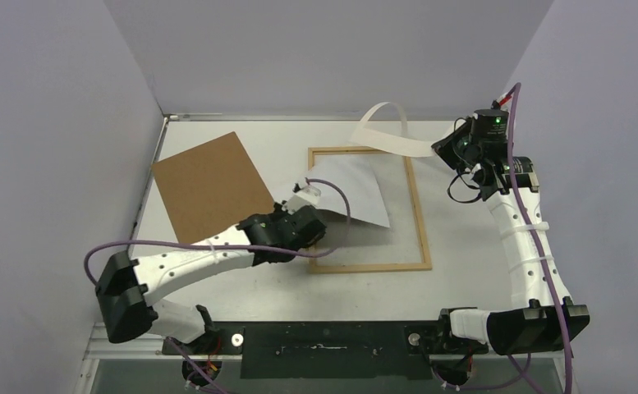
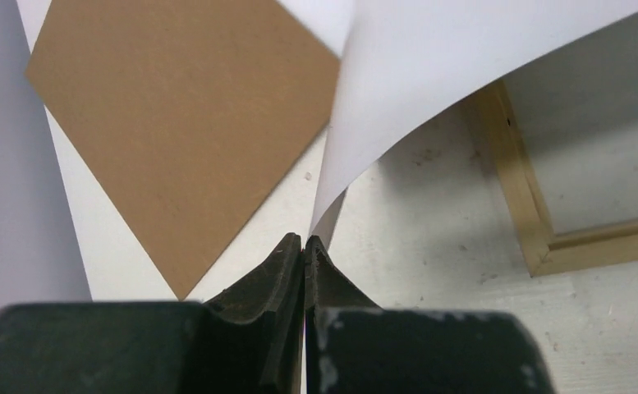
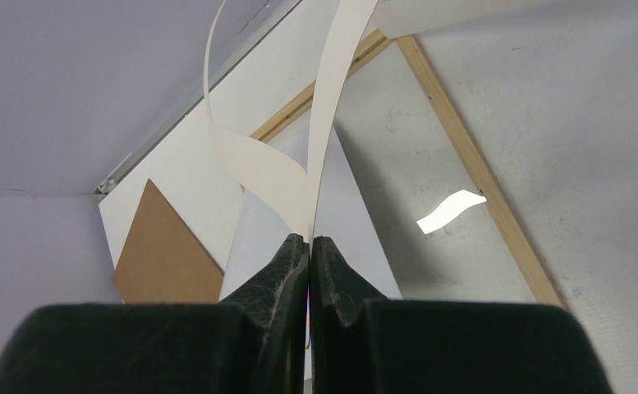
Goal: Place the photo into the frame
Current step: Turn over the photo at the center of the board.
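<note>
Photo (image 1: 355, 190) (image 2: 430, 74): thin white sheet, plain side showing, bowed into a curve. It lay across the upper left part of the frame (image 1: 419, 215) (image 2: 519, 185), light wood strips flat on the table (image 1: 463, 271). Left gripper (image 1: 307, 197) (image 2: 305, 242): jaws pinched together on the sheet's near corner. Right gripper (image 1: 442, 151) (image 3: 309, 240): jaws clamped on a curling cream paper strip (image 1: 385, 131) (image 3: 332, 107) above the frame's far right corner. Brown hardboard panel (image 1: 213, 185) (image 2: 184, 123): flat, left of the frame.
</note>
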